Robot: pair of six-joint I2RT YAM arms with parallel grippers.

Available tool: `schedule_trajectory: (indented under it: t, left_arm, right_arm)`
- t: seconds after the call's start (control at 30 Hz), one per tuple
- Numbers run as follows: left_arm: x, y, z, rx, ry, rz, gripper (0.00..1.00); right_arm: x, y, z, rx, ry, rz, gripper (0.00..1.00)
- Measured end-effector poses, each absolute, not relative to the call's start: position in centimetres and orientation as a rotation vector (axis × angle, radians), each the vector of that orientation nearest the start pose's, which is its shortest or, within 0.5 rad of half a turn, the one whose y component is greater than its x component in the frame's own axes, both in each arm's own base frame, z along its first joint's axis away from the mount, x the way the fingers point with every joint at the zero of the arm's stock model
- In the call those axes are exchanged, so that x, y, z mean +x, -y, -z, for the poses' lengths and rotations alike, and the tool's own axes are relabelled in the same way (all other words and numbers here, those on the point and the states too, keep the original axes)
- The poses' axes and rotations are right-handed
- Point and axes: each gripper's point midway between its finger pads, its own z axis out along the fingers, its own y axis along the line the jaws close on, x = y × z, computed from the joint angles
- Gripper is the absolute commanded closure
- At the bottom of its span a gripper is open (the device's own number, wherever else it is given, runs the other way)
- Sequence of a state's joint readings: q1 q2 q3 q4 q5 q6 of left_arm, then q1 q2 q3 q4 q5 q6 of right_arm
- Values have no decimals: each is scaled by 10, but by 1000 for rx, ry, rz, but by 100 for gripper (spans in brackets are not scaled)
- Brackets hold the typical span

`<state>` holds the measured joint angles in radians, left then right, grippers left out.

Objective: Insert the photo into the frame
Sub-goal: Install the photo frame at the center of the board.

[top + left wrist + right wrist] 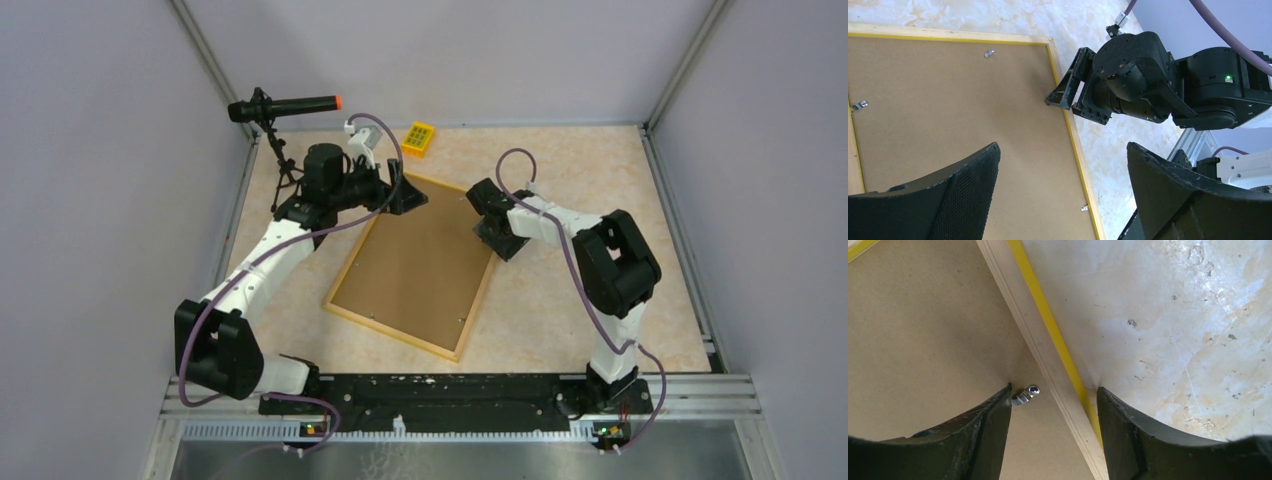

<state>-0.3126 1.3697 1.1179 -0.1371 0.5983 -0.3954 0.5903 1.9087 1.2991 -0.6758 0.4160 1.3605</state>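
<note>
A beige, marble-patterned table (560, 300) carries a light wooden frame (391, 331) lying flat and askew at its centre, back upward, with a brown backing board (415, 270) filling its rails. A small yellow block (419, 138) sits at twelve o'clock by the far edge. A black tripod (283, 170) stands at ten o'clock.

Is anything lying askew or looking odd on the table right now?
The frame lies back up and skewed, its sides diagonal to the table's edges. The brown backing board fills it; the photo shows in no view. Nothing looks spilled or broken.
</note>
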Motion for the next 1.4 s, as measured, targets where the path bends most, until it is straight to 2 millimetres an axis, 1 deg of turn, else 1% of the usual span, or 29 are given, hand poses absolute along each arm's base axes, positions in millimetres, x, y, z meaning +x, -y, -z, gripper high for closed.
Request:
schedule_trajectory:
  t: [0.17, 0.3, 0.4, 0.77, 0.87, 0.97, 1.03, 1.07, 1.1, 1.17, 1.2, 1.23, 1.3, 1.4]
  left_arm:
    - [345, 230, -255, 333, -2006, 1048, 1]
    - [344, 231, -256, 336, -2004, 1053, 1]
    - [344, 231, -256, 337, -2003, 1056, 1]
    - [345, 230, -255, 334, -2004, 1053, 1]
    - [345, 230, -255, 335, -2003, 1055, 1]
    - [345, 230, -255, 336, -2003, 1055, 1]
    - [345, 230, -255, 335, -2003, 1054, 1]
    - [345, 230, -255, 335, -2002, 1054, 1]
    - [345, 230, -255, 335, -2002, 1054, 1]
    - [345, 230, -255, 336, -2002, 1055, 1]
    - [345, 230, -255, 336, -2002, 1054, 1]
    - [345, 230, -255, 335, -2002, 1053, 1]
    - [345, 230, -255, 333, -2002, 1051, 1]
    - [345, 230, -255, 333, -2002, 1051, 1]
  right_arm:
    - [356, -201, -28, 1043, -2428, -19, 48]
    - [354, -198, -28, 1021, -2425, -15, 51]
    - [356, -196, -28, 967, -2431, -5, 57]
    - [353, -188, -30, 657, -2510, 66, 87]
    - [354, -186, -30, 570, -2528, 83, 90]
    - [355, -186, -31, 506, -2536, 91, 83]
    - [359, -187, -32, 454, -2532, 88, 77]
    - [360, -187, -32, 417, -2537, 92, 72]
    - [360, -186, -33, 391, -2543, 95, 65]
    - [361, -185, -34, 312, -2558, 112, 44]
    - [361, -184, -35, 280, -2566, 118, 38]
    - [362, -183, -35, 238, -2576, 119, 33]
    - [363, -180, -35, 156, -2599, 109, 30]
    - [366, -175, -36, 82, -2627, 66, 25]
